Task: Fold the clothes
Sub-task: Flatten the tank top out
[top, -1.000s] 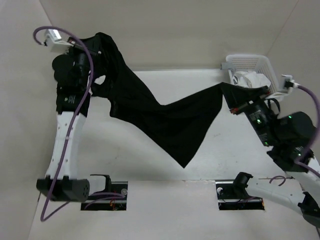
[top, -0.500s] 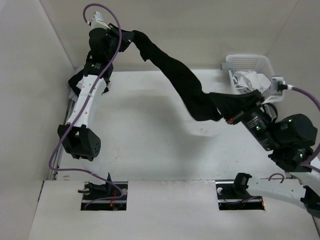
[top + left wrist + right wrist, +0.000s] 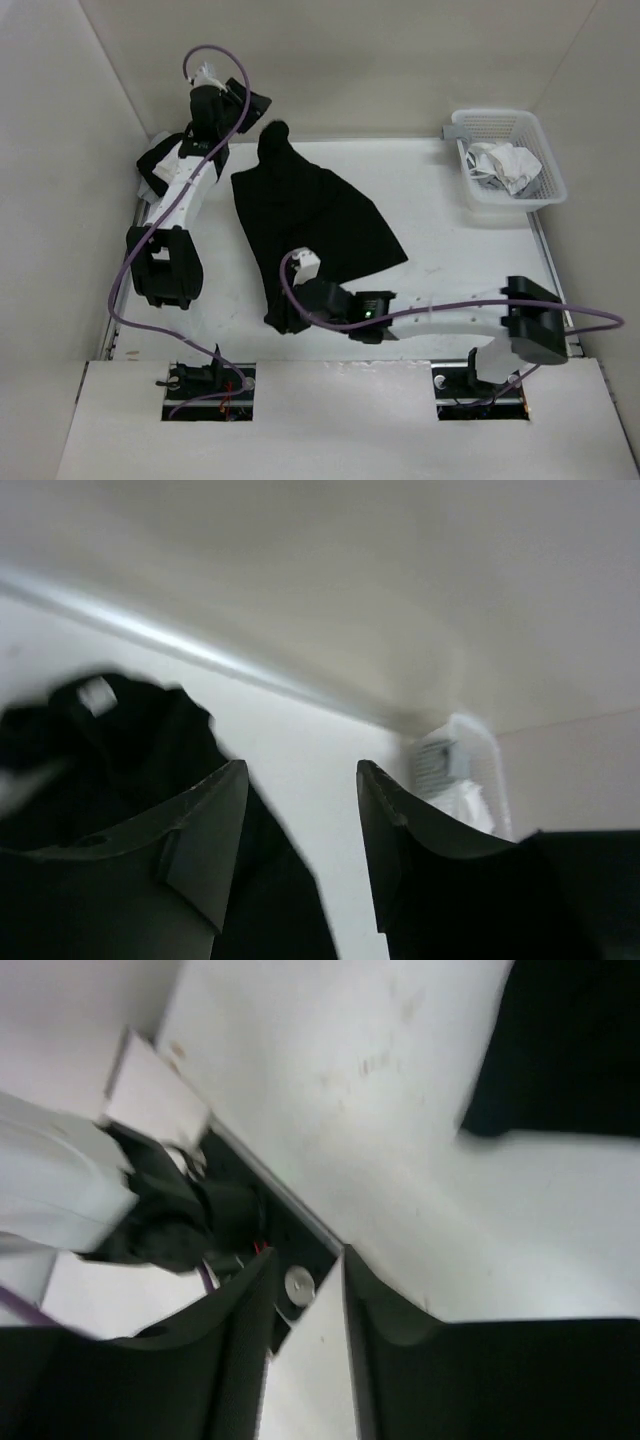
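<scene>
On the tabletop (image 3: 450, 260), left of centre, the black sleeveless top (image 3: 310, 215) lies loose and only roughly spread. Its neck end points to the far left corner and its lower end reaches toward the near edge. One broad flap runs out to the right, and the near-left end looks bunched into a ridge.

The left hand (image 3: 300, 770) hangs above the far end with its fingers well apart and nothing between them. Its own camera looks down past them at the small white label (image 3: 97, 695) in the neck. The right hand (image 3: 305, 1255) is low by the near end of the top, its fingers moderately parted and also empty, with bare surface showing through the gap.

The step in hand seems to be laying the top flat before the first fold, and that looks only half done. To do it well, each hand should come down on an outer edge rather than the middle. The left hand belongs at a shoulder strap beside the label, the right at the bunched hem corner. Both should pinch shallowly, since the fabric is thin and a deep bite would gather extra layers. A gentle pull apart along the top's length should draw out the ridge. The white basket (image 3: 500, 210) holding a white garment (image 3: 505, 160) stands well apart on the right and needs no attention.
</scene>
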`<action>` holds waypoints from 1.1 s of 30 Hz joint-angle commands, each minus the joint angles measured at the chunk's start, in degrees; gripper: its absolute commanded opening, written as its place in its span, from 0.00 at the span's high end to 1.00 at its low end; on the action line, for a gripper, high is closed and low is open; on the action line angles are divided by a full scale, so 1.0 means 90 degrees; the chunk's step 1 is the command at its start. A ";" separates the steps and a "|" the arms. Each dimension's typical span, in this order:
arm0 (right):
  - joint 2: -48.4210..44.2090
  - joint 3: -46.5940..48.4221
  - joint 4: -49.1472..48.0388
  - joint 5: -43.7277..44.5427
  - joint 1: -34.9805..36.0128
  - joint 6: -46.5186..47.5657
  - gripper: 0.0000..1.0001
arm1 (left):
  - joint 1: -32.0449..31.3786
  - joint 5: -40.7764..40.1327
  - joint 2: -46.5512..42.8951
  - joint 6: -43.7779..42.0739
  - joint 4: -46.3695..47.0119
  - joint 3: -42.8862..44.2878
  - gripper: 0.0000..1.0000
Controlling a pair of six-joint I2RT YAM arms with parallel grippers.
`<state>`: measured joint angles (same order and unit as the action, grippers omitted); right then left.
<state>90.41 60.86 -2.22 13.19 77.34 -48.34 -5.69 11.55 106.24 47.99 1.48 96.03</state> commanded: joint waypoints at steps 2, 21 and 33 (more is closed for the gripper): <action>-0.0531 -0.0168 -0.0994 -0.0910 -0.0237 0.0173 0.52 | 0.0256 -0.0539 -0.1398 -0.0117 0.0889 -0.1913 0.52; -0.1364 -0.2504 -0.0924 -0.0449 -0.5854 0.1074 0.66 | -0.2379 -0.3481 -0.6861 0.0896 -0.3101 -0.8149 0.68; -0.1510 -0.2846 -0.1296 -0.0674 -0.5913 0.1035 0.66 | -0.3073 -0.3119 -0.7155 0.2217 -0.3689 -0.8726 0.58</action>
<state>78.74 35.68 -9.52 8.36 24.38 -39.24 -32.97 -16.08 42.19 64.12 -30.79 17.85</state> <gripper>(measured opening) 0.340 0.418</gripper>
